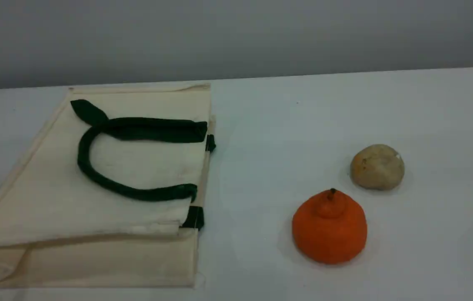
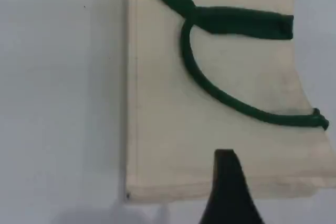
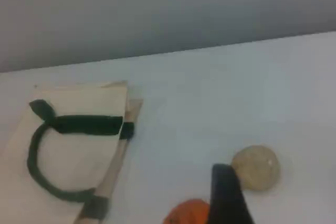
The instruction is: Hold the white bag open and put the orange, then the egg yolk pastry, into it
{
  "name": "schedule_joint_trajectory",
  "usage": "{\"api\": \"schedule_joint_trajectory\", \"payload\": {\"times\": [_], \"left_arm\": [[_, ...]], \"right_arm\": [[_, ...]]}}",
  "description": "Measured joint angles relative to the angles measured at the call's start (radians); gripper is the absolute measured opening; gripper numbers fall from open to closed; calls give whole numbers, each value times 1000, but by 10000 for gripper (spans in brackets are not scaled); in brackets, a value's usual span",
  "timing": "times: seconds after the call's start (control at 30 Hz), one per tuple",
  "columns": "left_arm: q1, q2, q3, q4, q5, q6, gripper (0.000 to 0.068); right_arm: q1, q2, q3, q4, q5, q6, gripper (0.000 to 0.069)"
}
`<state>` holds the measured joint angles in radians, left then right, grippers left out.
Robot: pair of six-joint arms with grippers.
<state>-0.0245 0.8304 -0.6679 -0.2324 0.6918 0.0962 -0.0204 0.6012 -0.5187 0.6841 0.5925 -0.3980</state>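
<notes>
The white bag (image 1: 73, 200) lies flat on the table (image 1: 303, 125), its mouth edge turned toward the orange (image 1: 329, 228), and the top green handle (image 1: 107, 184) is folded back in a loop on the upper panel. The orange sits on the table well apart from the bag's mouth, on the mouth side, and the egg yolk pastry (image 1: 377, 166) rests just beyond the orange, a little further from the bag. No arm shows in the scene view. In the left wrist view one dark fingertip of the left gripper (image 2: 227, 182) hangs over the bag's plain end, away from the handle, and holds nothing; in the right wrist view the fingertip of the right gripper (image 3: 226, 192) is above the orange and the pastry, also empty. Both grippers seem to be released with jaws wide, though each view shows only one finger. I judge the step in hand is to open the bag. To do it well, the left gripper should take the upper panel or the handle close to the mouth edge and lift only this layer, so the lower panel stays on the table and a real gap appears. The cloth is soft and may fall shut again, so the lift must be high enough before the orange comes.
</notes>
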Motion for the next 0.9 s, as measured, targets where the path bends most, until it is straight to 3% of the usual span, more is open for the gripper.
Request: {"api": "schedule_joint_trajectory", "payload": {"times": [0.13, 0.63, 0.9], "left_arm": [[0, 89, -23, -38, -23, 36, 424], [0, 471, -95, -38, -258, 20, 424], [0, 736, -237, -38, -269, 31, 424]], "right_arm": [[0, 110, 0, 103, -38, -103, 409], [0, 508, 0, 551, -99, -543, 409], [0, 664, 0, 834, -97, -821, 409]]}}
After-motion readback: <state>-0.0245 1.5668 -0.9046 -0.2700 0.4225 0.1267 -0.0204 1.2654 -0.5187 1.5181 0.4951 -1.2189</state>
